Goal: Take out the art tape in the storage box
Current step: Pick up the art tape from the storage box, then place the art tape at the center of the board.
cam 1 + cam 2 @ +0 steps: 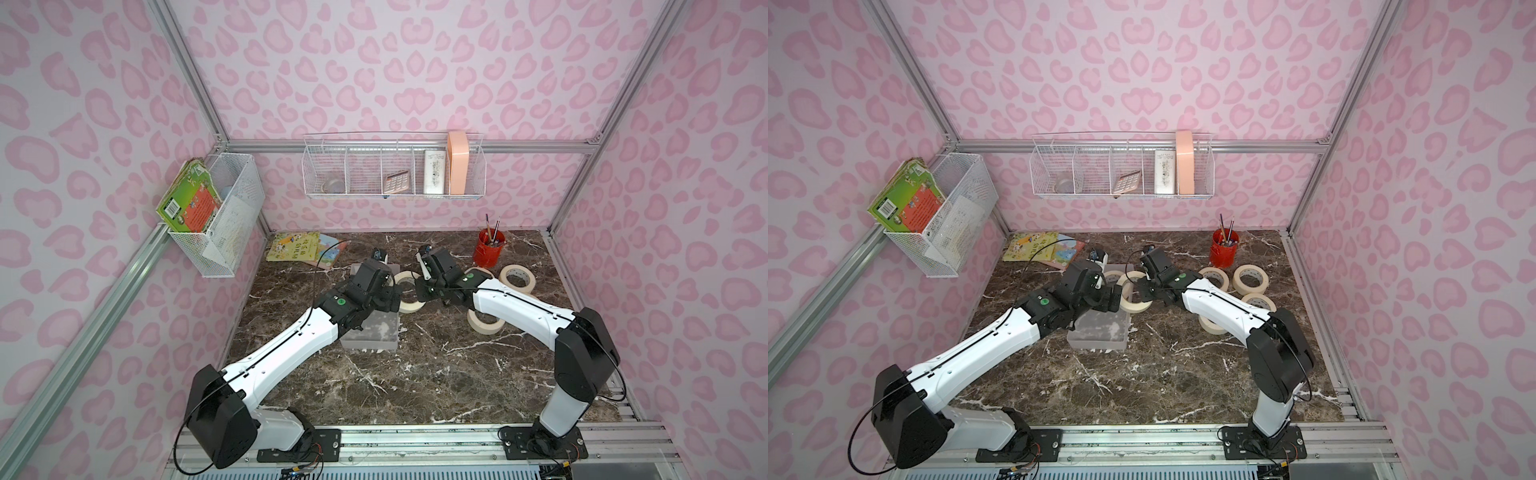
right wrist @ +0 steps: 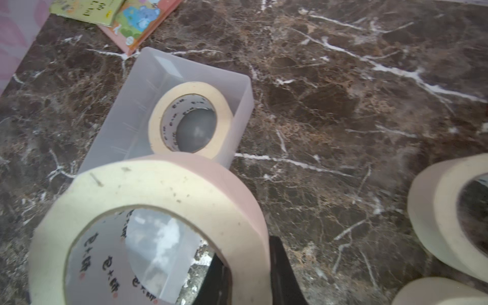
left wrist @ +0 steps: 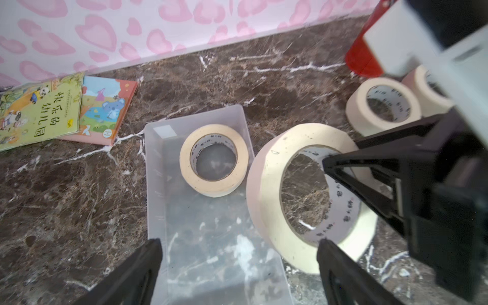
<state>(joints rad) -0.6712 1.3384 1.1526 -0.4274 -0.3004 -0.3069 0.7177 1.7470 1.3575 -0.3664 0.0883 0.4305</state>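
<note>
My left tool [image 3: 239, 241]: fully open, empty | my right tool [image 2: 247, 250]: clamped on art tape roll [image 2: 158, 182] wall | second roll [image 3: 214, 159]: lying in storage box [image 3: 155, 184]

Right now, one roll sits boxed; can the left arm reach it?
Probably yes: the left tool is open above the storage box; the boxed roll lies uncovered, the held roll aside.

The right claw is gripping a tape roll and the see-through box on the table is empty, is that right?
Not quite. The storage box is not empty: one roll of art tape lies flat inside it, as the left wrist view shows. The right gripper does grip a second roll.
</note>
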